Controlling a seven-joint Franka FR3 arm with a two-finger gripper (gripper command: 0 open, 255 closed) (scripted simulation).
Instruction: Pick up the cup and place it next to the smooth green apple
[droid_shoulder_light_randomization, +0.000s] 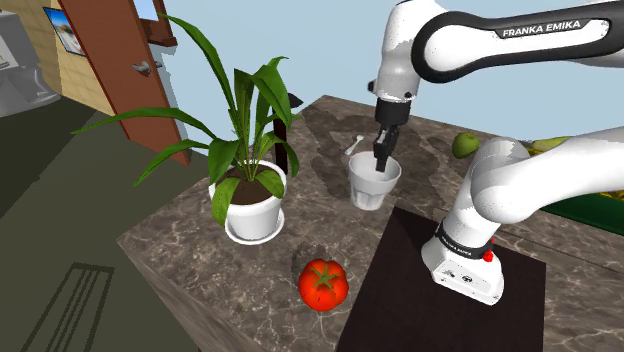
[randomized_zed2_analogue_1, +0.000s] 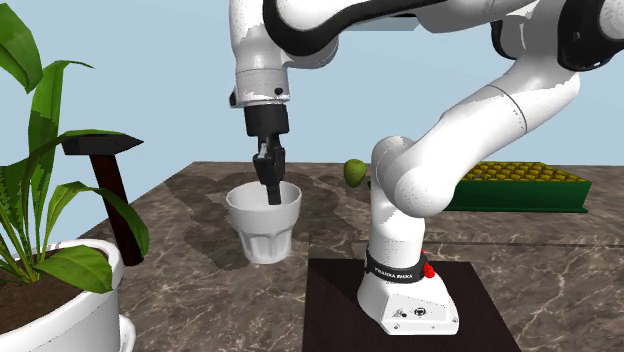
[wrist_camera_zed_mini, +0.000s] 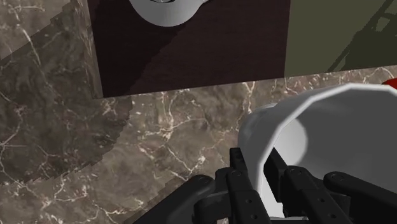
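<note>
A white ribbed cup (droid_shoulder_light_randomization: 374, 182) stands out on the dark marble counter (droid_shoulder_light_randomization: 200, 250), between the potted plant and the arm's stand. My black gripper (droid_shoulder_light_randomization: 383, 155) comes straight down onto its rim and is shut on the cup wall, one finger inside and one outside. From the second exterior view the cup (randomized_zed2_analogue_1: 264, 225) and gripper (randomized_zed2_analogue_1: 270, 185) look the same. In the wrist view the cup (wrist_camera_zed_mini: 331, 121) is clasped between the fingers (wrist_camera_zed_mini: 245, 184). I cannot tell whether its bottom touches the counter. The green apple (droid_shoulder_light_randomization: 463, 145) lies farther back, apart from the cup, also seen as the apple (randomized_zed2_analogue_1: 354, 172).
A potted plant (droid_shoulder_light_randomization: 250, 200) stands on the cup's left in the shoulder view, with a red tomato (droid_shoulder_light_randomization: 323, 284) near the front edge. A hammer (randomized_zed2_analogue_1: 115, 190) leans behind the plant. A green crate (randomized_zed2_analogue_1: 520, 185) sits beyond the apple. The dark stand (droid_shoulder_light_randomization: 440, 290) carries the arm's base.
</note>
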